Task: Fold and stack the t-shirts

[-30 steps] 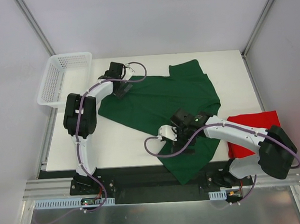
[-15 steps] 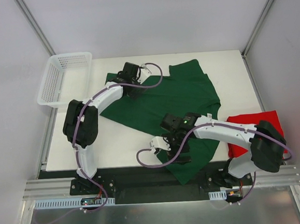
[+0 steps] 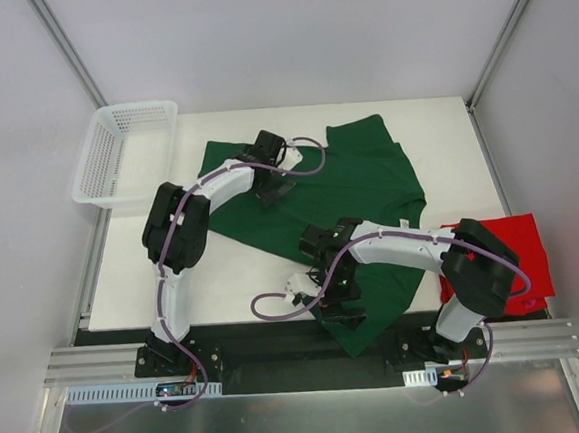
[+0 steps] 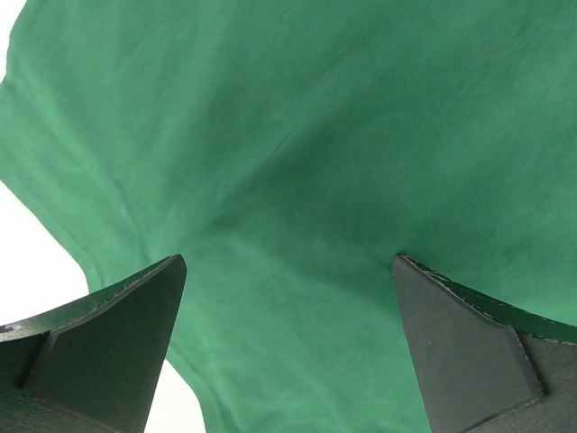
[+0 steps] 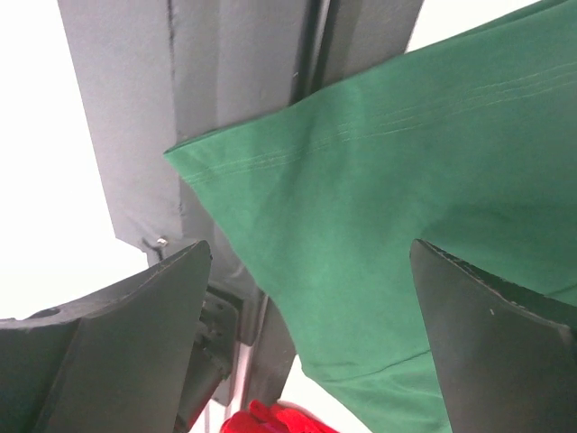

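From where I stood, the green shirt (image 3: pixel 357 186) lay spread across the middle of the surface (image 3: pixel 224 277), one sleeve drooping over the near edge. The red shirt (image 3: pixel 513 249) sat bunched at the near right corner, just beside the green one. The left hand (image 4: pixel 288 262) hovered close over the far left part of the green shirt, spread wide and gripping nothing. The right hand (image 5: pixel 308 244) hung over the corner of the overhanging sleeve, likewise wide apart and empty. The trouble I expected was at that near edge. With so much cloth off the surface, a pinch that caught only a thin bit of sleeve, or missed it, could let the shirt slide off the front. A purple cable (image 3: pixel 276 303) looped just beside the cloth there and might snag or drag it. On the far side, a grab in mid-fabric rather than at an edge would likely pull up a bunch and leave a crooked fold. I counted two shirts, one green and one red, one white basket (image 3: pixel 114 155) by the far left corner, and two hands.
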`<action>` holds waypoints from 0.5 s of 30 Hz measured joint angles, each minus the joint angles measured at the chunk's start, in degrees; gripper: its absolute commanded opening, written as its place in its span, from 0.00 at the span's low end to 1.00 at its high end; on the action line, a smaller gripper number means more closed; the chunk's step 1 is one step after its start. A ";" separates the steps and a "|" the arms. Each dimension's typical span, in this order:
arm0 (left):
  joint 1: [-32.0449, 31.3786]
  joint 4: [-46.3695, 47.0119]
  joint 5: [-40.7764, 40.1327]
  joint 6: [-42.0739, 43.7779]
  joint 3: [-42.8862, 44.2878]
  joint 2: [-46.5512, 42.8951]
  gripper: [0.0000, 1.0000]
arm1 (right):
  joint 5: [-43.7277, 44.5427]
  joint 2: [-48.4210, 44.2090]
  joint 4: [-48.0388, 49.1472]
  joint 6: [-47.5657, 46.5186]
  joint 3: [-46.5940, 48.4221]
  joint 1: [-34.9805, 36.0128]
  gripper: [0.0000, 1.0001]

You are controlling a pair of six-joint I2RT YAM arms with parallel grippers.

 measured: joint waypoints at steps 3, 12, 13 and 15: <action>-0.76 -0.50 -0.02 0.11 1.79 1.46 0.99 | 0.76 0.00 1.88 0.24 -0.04 0.02 0.96; -3.91 -0.63 -0.13 0.17 7.08 4.39 0.99 | 3.58 0.07 8.02 1.44 -0.42 0.02 0.96; -4.22 -0.61 -0.24 0.20 7.48 4.79 0.99 | 3.67 0.46 8.24 1.46 -0.42 0.02 0.96; -4.55 -0.59 -0.35 0.35 7.87 5.49 0.99 | 3.67 2.49 8.22 1.33 0.02 0.04 0.96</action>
